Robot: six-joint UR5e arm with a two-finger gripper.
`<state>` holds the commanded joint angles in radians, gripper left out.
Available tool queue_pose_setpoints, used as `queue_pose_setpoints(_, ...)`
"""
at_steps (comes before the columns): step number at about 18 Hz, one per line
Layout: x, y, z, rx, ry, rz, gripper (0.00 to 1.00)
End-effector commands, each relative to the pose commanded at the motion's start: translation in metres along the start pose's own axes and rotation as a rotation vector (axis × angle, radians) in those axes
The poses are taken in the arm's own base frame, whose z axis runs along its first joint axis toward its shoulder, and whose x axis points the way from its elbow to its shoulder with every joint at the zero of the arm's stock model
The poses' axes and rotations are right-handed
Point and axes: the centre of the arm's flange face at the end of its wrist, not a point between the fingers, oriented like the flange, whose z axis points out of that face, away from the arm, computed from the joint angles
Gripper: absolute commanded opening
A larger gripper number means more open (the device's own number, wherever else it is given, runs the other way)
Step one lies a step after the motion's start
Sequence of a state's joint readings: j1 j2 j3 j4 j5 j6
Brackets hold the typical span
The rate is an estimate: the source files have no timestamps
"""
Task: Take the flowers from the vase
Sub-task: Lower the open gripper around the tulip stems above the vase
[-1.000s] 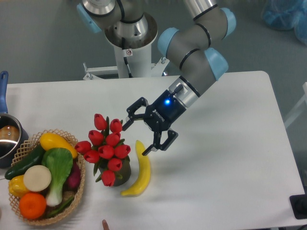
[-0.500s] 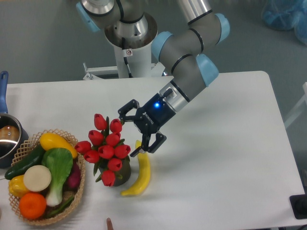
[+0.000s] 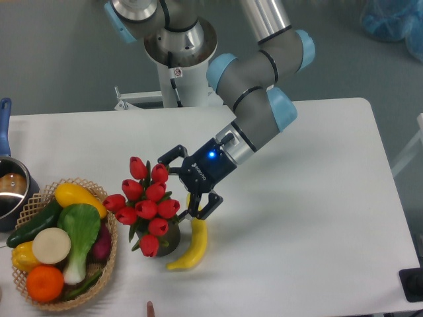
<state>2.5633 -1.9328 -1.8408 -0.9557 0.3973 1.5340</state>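
The white surface (image 3: pixel 317 218) is carrying everything in view, and the grey and blue arm (image 3: pixel 258 79) is reaching down over it from the pedestal at the back, slanting toward the left. At the left edge a woven basket (image 3: pixel 99 281) is sitting, filled with a green leafy vegetable (image 3: pixel 80 228), a cucumber (image 3: pixel 33 224), a yellow squash (image 3: pixel 76 196), a pale round slice (image 3: pixel 51 245), an orange (image 3: pixel 45 282) and a purple-red vegetable (image 3: pixel 102 243) tucked at its right side. Beyond the basket, a metal pot (image 3: pixel 10 188) with a blue handle is partly showing at the frame edge.

The flowers (image 3: pixel 147 201) are standing just right of the basket, their red buds spreading over the mouth of the vase (image 3: pixel 168 236), which is showing only as a dark patch beneath them. A banana (image 3: pixel 192 247) is lying just beside the vase on its right, curving toward the front.

The hand (image 3: pixel 178 183) is hovering at the right side of the bunch with its black fingers (image 3: pixel 166 156) spread wide apart, grasping nothing; one finger is sitting near the upper buds and the other is hanging over the banana's upper end, close to the rightmost bud. Whether either finger is touching a bud cannot be told.
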Motion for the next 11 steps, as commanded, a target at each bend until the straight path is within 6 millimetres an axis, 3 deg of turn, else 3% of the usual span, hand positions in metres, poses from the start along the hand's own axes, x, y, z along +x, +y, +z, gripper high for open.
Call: queue_pose_setpoints(11, -0.005, -0.001, 0.017, 0.020, 0.027, 0.006, 1.00)
